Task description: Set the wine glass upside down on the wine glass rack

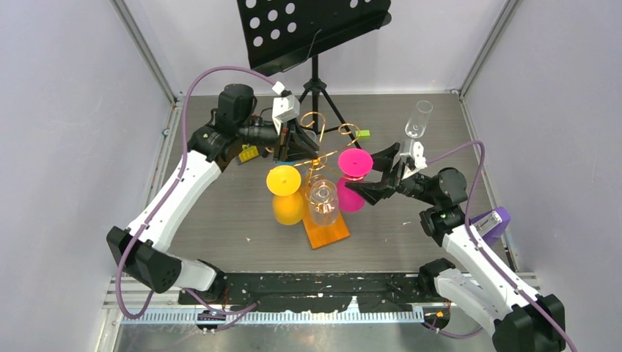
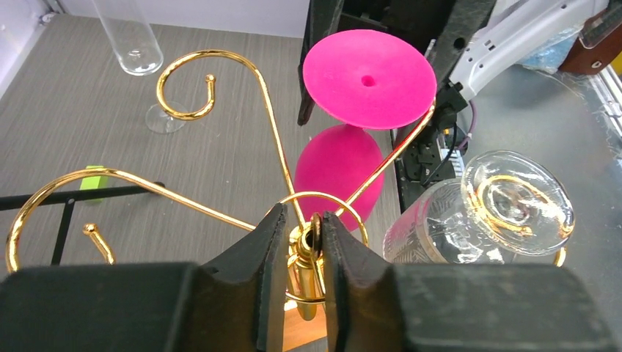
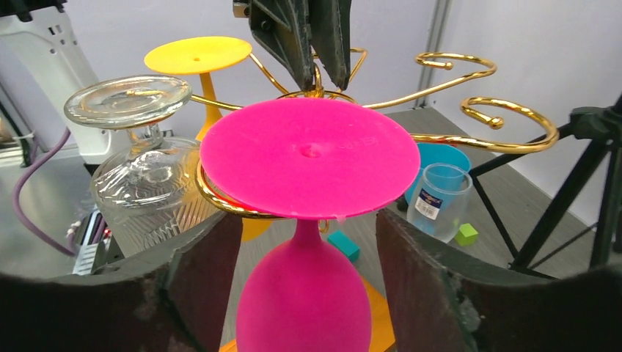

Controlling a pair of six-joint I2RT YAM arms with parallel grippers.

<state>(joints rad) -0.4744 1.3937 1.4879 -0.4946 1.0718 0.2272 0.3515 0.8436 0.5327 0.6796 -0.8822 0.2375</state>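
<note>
The pink wine glass [image 1: 355, 163] hangs upside down on the wine glass rack [image 1: 326, 231], its foot [image 3: 308, 158] resting on a gold loop arm [image 3: 220, 202] and its bowl [image 2: 337, 169] below. My right gripper [image 3: 304, 235] is open, with one finger on each side of the bowl and a gap to either. In the top view the right gripper [image 1: 370, 176] reaches in from the right. My left gripper [image 2: 302, 220] is pinched on the top of the rack's gold stem [image 2: 312, 246], coming from the far left [image 1: 297, 150].
A yellow glass [image 1: 284, 180] and a clear glass [image 1: 321, 198] also hang on the rack. A black music stand [image 1: 308, 29] rises behind. A tall flute [image 1: 418, 121], a blue cup [image 3: 440, 194], small blocks [image 3: 466, 235] and a purple object [image 1: 490, 224] lie around.
</note>
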